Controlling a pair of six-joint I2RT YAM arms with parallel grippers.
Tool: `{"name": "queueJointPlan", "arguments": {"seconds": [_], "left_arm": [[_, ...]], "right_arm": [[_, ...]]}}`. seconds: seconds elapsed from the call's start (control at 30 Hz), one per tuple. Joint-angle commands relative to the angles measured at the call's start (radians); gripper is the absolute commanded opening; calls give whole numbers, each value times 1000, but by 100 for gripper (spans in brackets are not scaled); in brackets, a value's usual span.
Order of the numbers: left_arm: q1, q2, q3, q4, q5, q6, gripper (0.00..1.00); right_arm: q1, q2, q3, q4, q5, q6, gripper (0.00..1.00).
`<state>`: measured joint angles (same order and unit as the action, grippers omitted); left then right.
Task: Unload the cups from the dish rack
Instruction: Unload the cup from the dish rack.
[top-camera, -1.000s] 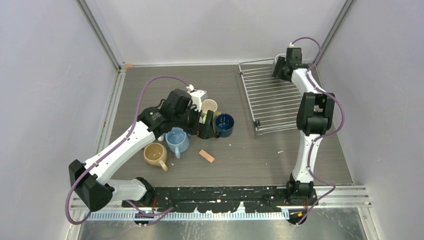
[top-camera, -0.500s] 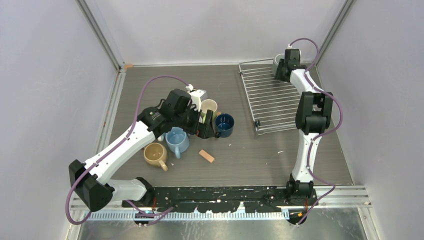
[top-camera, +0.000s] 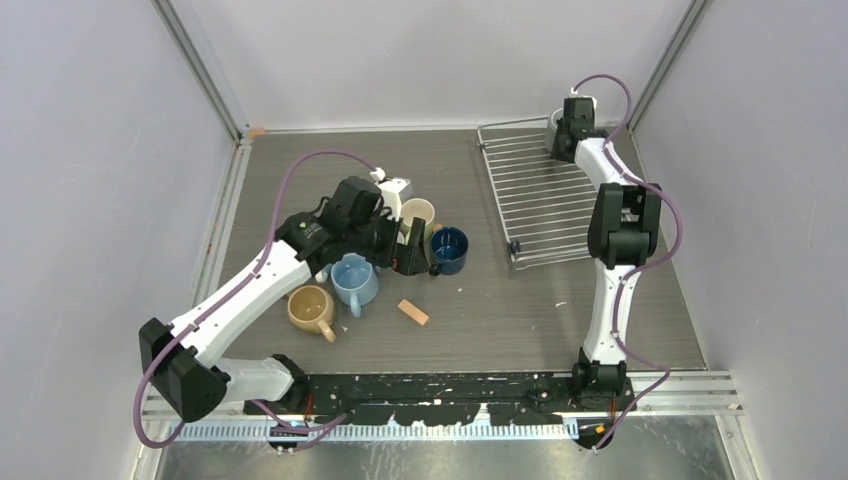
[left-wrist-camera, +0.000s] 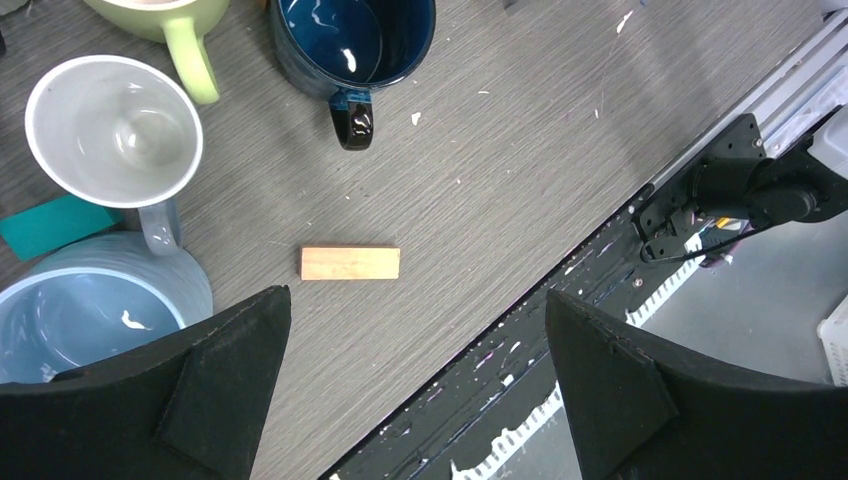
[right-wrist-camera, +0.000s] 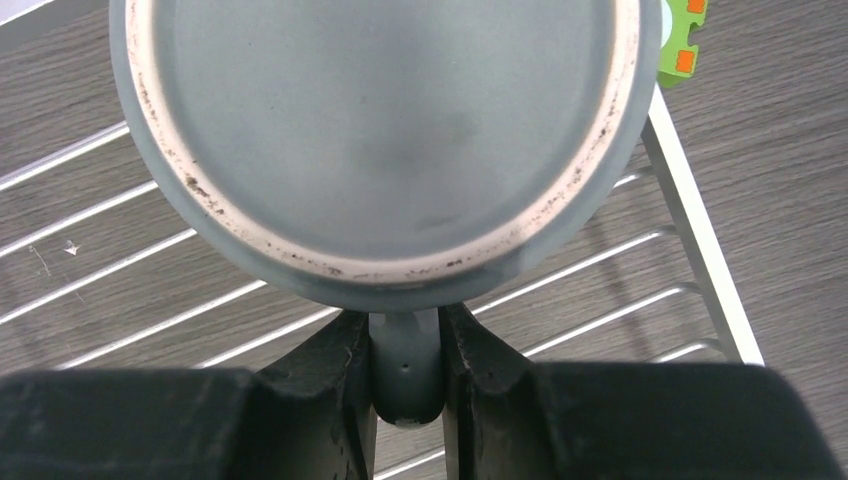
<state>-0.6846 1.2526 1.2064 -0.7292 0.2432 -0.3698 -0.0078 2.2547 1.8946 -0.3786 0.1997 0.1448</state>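
Observation:
The silver wire dish rack (top-camera: 540, 205) lies at the back right. One grey-green mug (right-wrist-camera: 380, 130) stands upside down on its far corner, mostly hidden under my right wrist in the top view. My right gripper (right-wrist-camera: 405, 370) is shut on this mug's handle, at the rack's far edge (top-camera: 565, 130). My left gripper (top-camera: 408, 250) is open and empty, hovering above the table (left-wrist-camera: 417, 295). Off the rack stand a tan mug (top-camera: 310, 306), a light blue mug (top-camera: 354, 279), a navy mug (top-camera: 449, 248), a lime green mug (left-wrist-camera: 165, 10) and a grey-white mug (left-wrist-camera: 115, 130).
A small wooden block (top-camera: 412, 312) lies in front of the mugs, below my left gripper (left-wrist-camera: 350, 263). A teal block (left-wrist-camera: 45, 225) lies by the grey-white mug. A green and orange piece (right-wrist-camera: 680, 40) sits beyond the rack's corner. Walls close the sides.
My right gripper has closed at the rack's far corner, on the grey-green mug's handle. The left arm has barely moved.

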Motion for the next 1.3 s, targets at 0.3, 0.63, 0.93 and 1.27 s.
{"name": "queueJointPlan", "arguments": {"seconds": [0.3, 0.63, 0.93, 1.27], "left_arm": [[37, -17, -4, 77, 30, -62, 100], [57, -10, -12, 129, 75, -145, 100], [84, 5, -7, 196, 122, -234, 100], [164, 52, -29, 409, 227, -463, 100]], "right_arm": [[84, -163, 22, 29, 106, 6, 1], [118, -335, -42, -44, 112, 86, 1], [166, -548, -161, -111, 75, 178, 1], [221, -782, -311, -147, -54, 292, 1]]}}
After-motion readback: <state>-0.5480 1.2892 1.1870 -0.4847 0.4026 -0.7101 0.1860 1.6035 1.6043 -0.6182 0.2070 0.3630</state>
